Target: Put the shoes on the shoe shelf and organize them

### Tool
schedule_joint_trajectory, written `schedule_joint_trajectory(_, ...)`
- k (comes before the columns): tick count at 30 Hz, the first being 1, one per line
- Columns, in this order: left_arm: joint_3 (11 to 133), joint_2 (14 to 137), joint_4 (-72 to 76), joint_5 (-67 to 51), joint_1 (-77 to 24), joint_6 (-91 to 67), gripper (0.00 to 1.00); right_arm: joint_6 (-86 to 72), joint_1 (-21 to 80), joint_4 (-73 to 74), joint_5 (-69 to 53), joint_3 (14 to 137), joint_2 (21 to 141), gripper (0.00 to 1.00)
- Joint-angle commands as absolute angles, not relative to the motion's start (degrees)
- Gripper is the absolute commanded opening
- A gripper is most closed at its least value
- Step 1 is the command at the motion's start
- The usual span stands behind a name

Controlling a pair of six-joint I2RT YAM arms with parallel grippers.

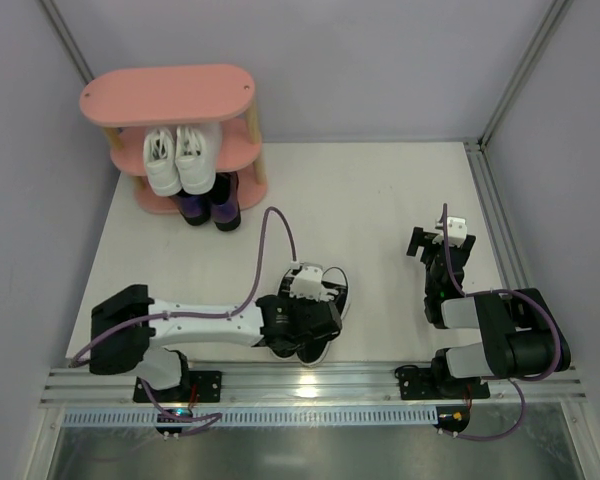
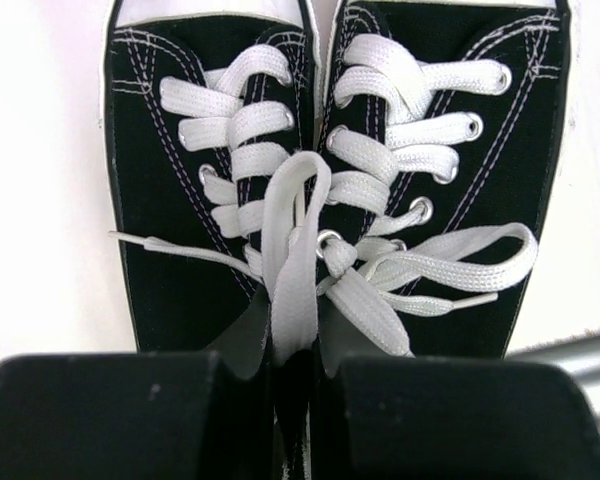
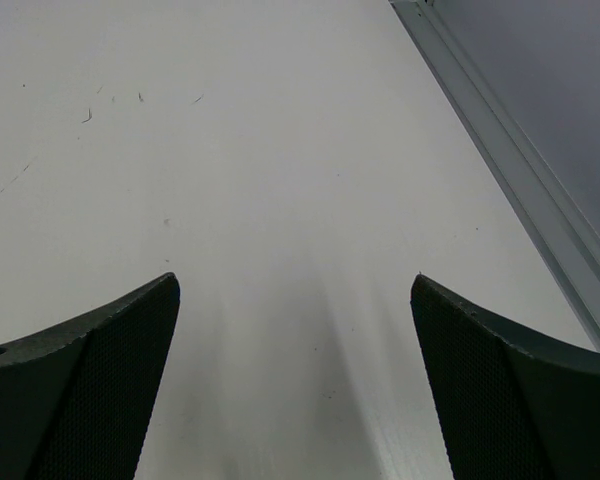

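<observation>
At the near edge of the white bench (image 1: 380, 200), a silver aluminium rail (image 1: 310, 385) carries the bases of both arms. The left arm reaches to the right, low over the bench, with a thin purple cable (image 1: 270, 240) looping up from its wrist. The left gripper (image 2: 302, 375) is closed on the pair of black canvas sneakers with white laces (image 2: 170, 260). In the left wrist view its two black fingers (image 2: 110, 410) stand close together, with the inner collars of both shoes pinched in the narrow gap between them. The two sneakers lie side by side and touching, soles on the bench near the rail and a little left of centre. Their loose white laces spill across both tongues, and their toes point away from the gripper.

To the right, well apart from the sneakers, the right gripper (image 3: 295, 290) hangs over bare bench with its jaws spread wide and nothing between them. A grey metal edge strip (image 3: 520, 160) runs beside it.

At the far left corner stands the small shoe shelf with pink oval boards and light wooden posts (image 1: 170, 95). A pair of plain white sneakers (image 1: 175, 155) sits on its middle board, toes facing the arms. Below them, on the bottom board, is a pair of dark purple-black glossy shoes (image 1: 210, 210).
</observation>
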State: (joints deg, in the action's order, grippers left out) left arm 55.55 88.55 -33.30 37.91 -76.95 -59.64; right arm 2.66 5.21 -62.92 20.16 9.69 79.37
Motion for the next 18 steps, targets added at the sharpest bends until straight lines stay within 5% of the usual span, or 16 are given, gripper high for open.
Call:
schedule_joint_trajectory(1, 62.47, 78.06, -36.21, 45.33, -77.52, -56.53, 0.00, 1.49, 5.10, -67.32, 19.69, 10.46, 78.66, 0.97)
schedule_joint_trajectory(10, 82.78, 73.48, -41.57, 49.14, -66.97, -29.47, 0.00, 1.49, 5.10, -67.32, 19.69, 10.46, 78.66, 0.97)
schedule_joint_trajectory(18, 104.30, 78.39, -38.84, 38.76, -41.35, -11.17, 0.00, 1.41, 5.10, -67.24, 19.77, 10.46, 78.58, 0.97)
